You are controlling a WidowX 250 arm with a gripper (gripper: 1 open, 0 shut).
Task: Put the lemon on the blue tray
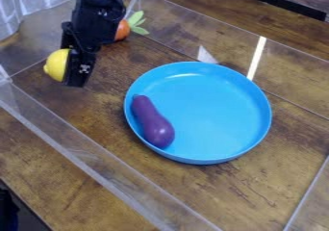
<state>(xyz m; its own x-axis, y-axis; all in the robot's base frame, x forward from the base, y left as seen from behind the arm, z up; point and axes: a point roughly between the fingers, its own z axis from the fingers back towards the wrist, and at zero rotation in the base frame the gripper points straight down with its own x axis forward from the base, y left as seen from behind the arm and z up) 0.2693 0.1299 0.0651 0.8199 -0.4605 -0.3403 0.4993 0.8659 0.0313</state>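
The small yellow lemon (56, 64) hangs a little above the wooden table at the left, and my gripper (68, 71) is shut on it. One black finger (80, 71) shows on its right side, while the other is hidden behind the fruit. The black arm rises from there to the top edge. To the right lies the large round blue tray (232, 100), apart from the gripper. A purple eggplant (153, 120) rests in its left part.
An orange carrot with green leaves (125, 26) lies behind the arm at the top. Clear plastic walls (90, 153) run along the front and left of the wooden table (77, 119).
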